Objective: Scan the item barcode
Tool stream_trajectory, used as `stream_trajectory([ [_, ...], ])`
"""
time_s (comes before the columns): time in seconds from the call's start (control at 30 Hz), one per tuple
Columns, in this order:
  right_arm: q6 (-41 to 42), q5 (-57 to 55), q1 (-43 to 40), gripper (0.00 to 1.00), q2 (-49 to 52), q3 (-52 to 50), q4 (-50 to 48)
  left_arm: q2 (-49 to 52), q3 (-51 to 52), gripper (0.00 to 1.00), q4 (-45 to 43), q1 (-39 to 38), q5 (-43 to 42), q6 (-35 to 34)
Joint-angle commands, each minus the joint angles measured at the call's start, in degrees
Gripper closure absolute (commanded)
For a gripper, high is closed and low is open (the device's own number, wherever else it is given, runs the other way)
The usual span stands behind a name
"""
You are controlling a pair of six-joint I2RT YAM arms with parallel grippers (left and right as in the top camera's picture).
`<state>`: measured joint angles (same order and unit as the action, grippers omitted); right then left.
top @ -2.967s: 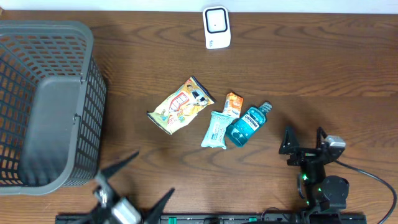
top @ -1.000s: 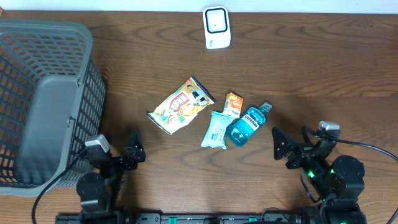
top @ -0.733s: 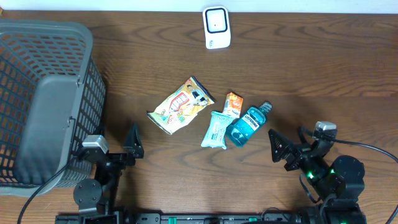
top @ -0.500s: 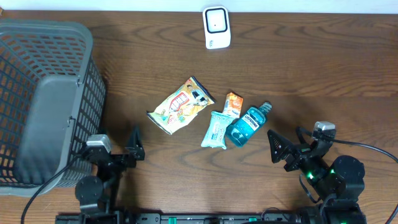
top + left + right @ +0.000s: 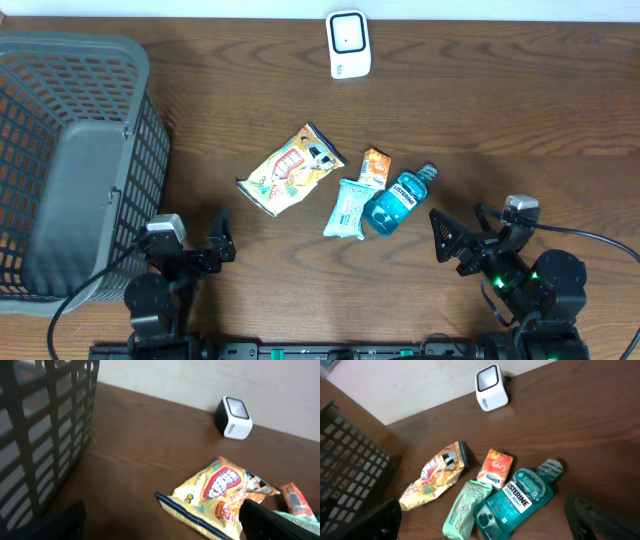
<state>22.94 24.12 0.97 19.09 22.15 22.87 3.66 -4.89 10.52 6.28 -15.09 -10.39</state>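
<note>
The brown wooden tabletop [image 5: 500, 110] fills the overhead view. A tall grey mesh basket [image 5: 150, 170] stands at its left edge. Both arms sit low at the near edge, folded back over their bases and pointing toward the far side. The left claw [image 5: 185, 248] is just beside the basket's near corner, its jaws spread wide and holding nothing. The right claw [image 5: 462, 228] is near the mouthwash bottle [image 5: 397, 203] but apart from it, jaws also wide apart and empty.

The items lie in a cluster mid-table. The yellow snack bag [image 5: 292, 168] is leftmost. The blue bottle lies on its side at the right, cap toward the far right. The pale green tissue pack [image 5: 348, 208] lies against the bottle's left side. The white scanner [image 5: 348, 44] stands well apart at the far edge. The small orange packet [image 5: 374, 167] touches the tissue pack's far end.

The right wrist and overhead views show the bottle's label text. The left wrist view cuts off the bottle, showing the basket wall, scanner, snack bag and the packet's edge.
</note>
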Motion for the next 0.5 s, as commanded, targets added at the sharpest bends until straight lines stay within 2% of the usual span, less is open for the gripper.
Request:
stream_trajectory([
  [0.0,-0.3,3.0,-0.1,0.01,0.1,1.3,0.2,1.6,1.1,0.02,1.2,0.1,-0.7,0.7],
  [0.47,-0.2,5.0,-0.1,0.01,0.1,1.3,0.1,4.5,1.1,0.02,1.2,0.1,-0.7,0.7],
])
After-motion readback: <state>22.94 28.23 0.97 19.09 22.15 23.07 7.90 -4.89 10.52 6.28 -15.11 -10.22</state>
